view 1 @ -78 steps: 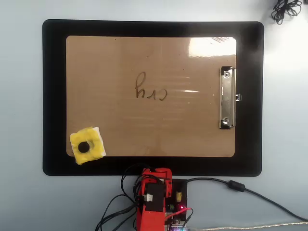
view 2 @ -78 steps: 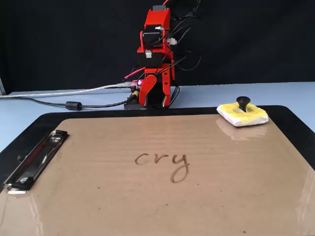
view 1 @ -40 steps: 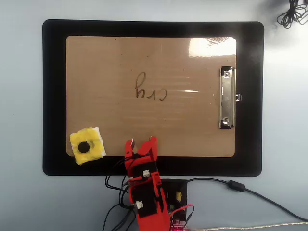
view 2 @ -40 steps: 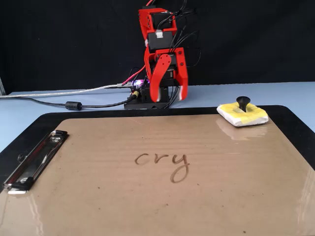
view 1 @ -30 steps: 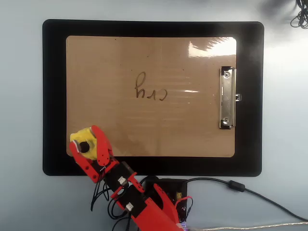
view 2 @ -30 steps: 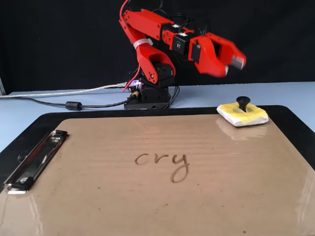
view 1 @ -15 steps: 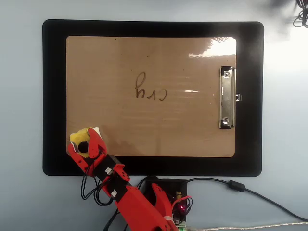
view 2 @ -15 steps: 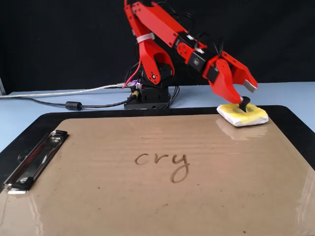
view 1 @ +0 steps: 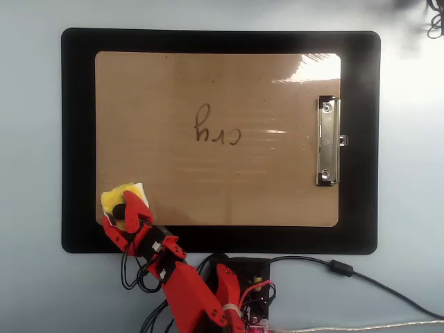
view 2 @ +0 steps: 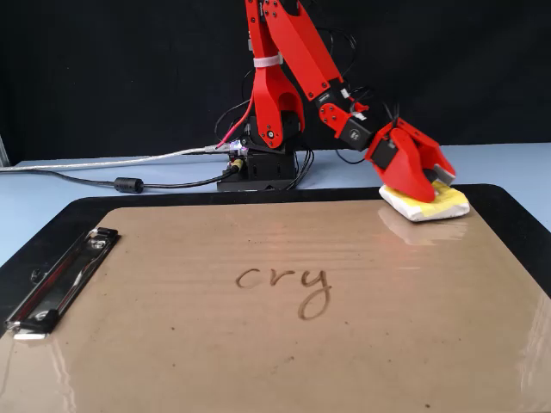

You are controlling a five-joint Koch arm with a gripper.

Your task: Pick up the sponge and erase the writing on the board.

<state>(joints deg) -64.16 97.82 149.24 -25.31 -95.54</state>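
In the overhead view the gripper [view 1: 122, 216] has dropped from its hover half a second ago and now sits low over the sponge [view 1: 122, 199], its two red jaws straddling the black spot so that only the far yellow part and a white corner show beyond the tips. The jaws look narrowed around the knob, but whether they already pinch it I cannot tell from here. Ahead of the jaws and off to their side lies the board [view 1: 277, 187], with the writing [view 1: 216, 127] well apart from them near its middle; behind them is the black mat [view 1: 78, 139], whose near edge lies just beyond the board's rim, so the sponge sits at the board's corner with little margin on that side and broad open board toward the word. The metal clip [view 1: 328, 141] lies at the far short edge, past the writing. In the fixed view the gripper [view 2: 428, 185] is down on the sponge [view 2: 435, 205], covering the knob entirely where a moment before its tips only touched it; here one jaw hides the other, so its grip remains unclear. The writing [view 2: 283, 283] is untouched. I judge the pick is in hand, with the lift and sweep across clear board yet to come.
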